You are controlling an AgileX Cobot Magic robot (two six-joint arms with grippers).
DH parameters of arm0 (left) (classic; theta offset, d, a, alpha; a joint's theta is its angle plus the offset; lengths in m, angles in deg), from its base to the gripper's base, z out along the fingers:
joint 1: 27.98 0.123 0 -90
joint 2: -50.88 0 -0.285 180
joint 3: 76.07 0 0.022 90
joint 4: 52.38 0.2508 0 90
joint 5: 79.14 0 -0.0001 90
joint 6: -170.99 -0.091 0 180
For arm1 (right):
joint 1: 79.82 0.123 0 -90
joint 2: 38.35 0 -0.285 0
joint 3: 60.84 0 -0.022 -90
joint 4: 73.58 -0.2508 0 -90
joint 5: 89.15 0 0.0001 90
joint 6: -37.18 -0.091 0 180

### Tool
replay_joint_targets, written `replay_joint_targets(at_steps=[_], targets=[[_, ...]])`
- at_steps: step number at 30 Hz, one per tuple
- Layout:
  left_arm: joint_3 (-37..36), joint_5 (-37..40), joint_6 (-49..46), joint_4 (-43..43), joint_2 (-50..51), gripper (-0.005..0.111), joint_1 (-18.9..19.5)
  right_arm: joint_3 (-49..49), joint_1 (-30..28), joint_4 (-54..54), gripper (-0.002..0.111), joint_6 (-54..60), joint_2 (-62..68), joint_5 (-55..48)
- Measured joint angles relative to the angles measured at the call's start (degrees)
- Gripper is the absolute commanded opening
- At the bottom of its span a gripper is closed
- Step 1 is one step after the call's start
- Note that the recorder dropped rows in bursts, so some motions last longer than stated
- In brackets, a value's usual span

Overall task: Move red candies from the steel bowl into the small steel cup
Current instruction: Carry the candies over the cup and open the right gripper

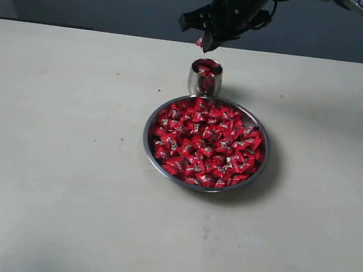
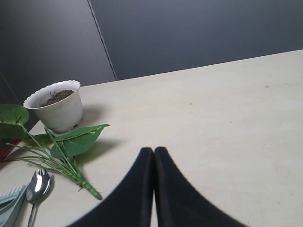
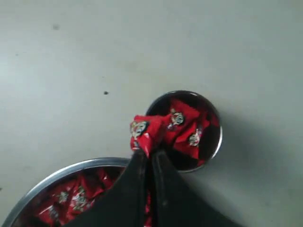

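The left hand [image 2: 154,151] is hanging over a bare part of the worktop [image 2: 227,118], far from the job. Its 2 black fingers are pressing together with nothing between them. Near it, a white pot [image 2: 54,106] of soil is standing, and a green leafy stem [image 2: 75,139] and a spoon [image 2: 38,185] are lying beside it.

In the middle, the steel bowl [image 1: 145,132] is sitting on the worktop, piled full of red candies [image 1: 205,145]. Just behind it, almost touching, the small steel cup [image 1: 192,82] is standing upright. A few candies are lying inside it already.

Above the cup, the right hand [image 1: 206,44] is hanging in the air. It is pinching 1 red candy [image 3: 144,132] tight at its fingertips. The candy is sitting over the cup's rim, on the bowl side, not quite over the middle.

These candies look very light, and I think their shiny, crinkly wrappers are slippery. Grabbing 1 by its fat middle seems safer than by a thin wrapper end. The cup looks light too, so a bump might be tipping it over.
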Motion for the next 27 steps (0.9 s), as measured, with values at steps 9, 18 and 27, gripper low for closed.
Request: replay_joint_targets(at_steps=[9,18,27], targets=[[0.00,0.00,0.00,0.00,0.00,0.000,0.00,0.00,-1.59,0.09,0.052,-0.13,4.26,3.61],[0.00,0.00,0.00,0.00,0.00,0.000,0.00,0.00,-1.59,-0.06,0.046,-0.37,2.49,1.55],[0.00,0.00,0.00,0.00,0.00,0.000,0.00,0.22,0.90,-2.54,0.045,0.93,-0.96,-8.02]])
